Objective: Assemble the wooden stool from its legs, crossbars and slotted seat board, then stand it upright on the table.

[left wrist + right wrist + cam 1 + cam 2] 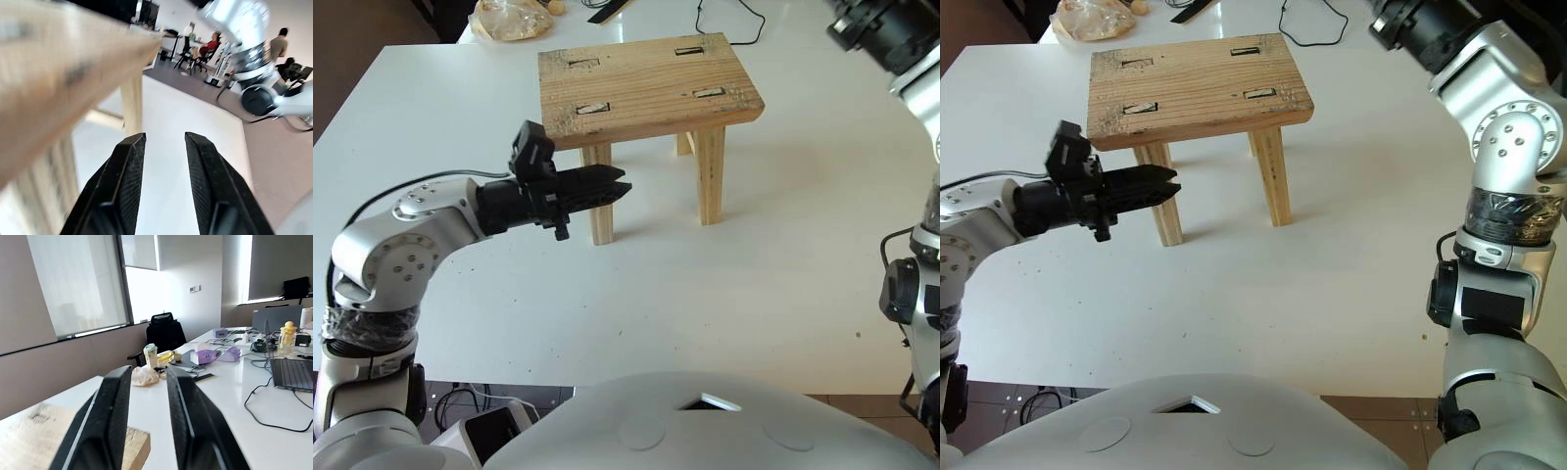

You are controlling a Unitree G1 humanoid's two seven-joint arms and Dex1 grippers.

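Far left: logging the black two-fingered left gripper [625, 188], held level under the near-left corner of the seat, tips just beside the front-left leg [601, 201], with fingers [127, 186] narrowly parted and nothing between them. Centre: finding the pale wooden four-legged stool [646, 88] standing upright on the white table [754, 294], all four seat slots filled by tenons. Right: noting the black right gripper [149, 369] raised above the table off the seat's far right corner, likewise parted and empty. Judging assembly and standing-up done, or very nearly. Next move probably calls for backing the left gripper straight out without nudging that leg, then checking that the joints sit flush.
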